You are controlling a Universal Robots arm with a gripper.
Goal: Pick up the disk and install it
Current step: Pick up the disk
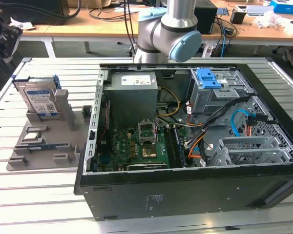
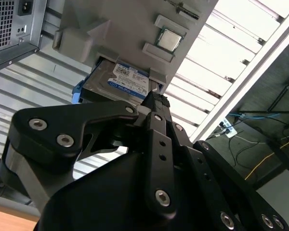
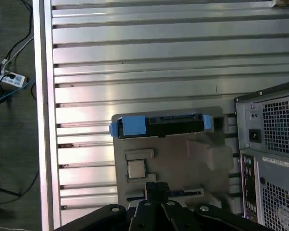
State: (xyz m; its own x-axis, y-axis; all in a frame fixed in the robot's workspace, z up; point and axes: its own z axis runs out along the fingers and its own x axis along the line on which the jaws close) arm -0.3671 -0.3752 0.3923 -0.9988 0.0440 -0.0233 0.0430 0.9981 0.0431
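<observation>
An open computer case [image 1: 185, 195] lies on its side on a slatted metal table [image 1: 29, 204]. In the exterior view its inside is exposed: a grey power supply [image 1: 133, 95] at the far side and a blue latch [image 1: 208, 78] toward the exterior view's right. The arm [image 1: 171, 29] rises at the far edge of the table, behind the case.

The disk [image 1: 39, 97] is outside the case, at the exterior view's left. It stands upright on its edge in a slot of a grey holder [image 1: 63, 109] on the table, label facing the near side. 1 small square chip [image 1: 33, 136] lies flat on the holder, nearer than the disk.

The first wrist view looks straight down. Here the disk [image 3: 159, 124] is seen edge-on as a thin dark bar with blue carrier clips at both ends. This view also shows the vented back of the case and a power strip [image 3: 5, 77] on the floor beyond the table's edge.

The second wrist view looks along the gripper [image 2: 156, 98] and shows the white-and-blue label on the disk's face.

In both wrist views the gripper is above the holder and apart from the disk. In the first wrist view its 2 fingertips [image 3: 151, 187] are pressed together with nothing between them.
</observation>
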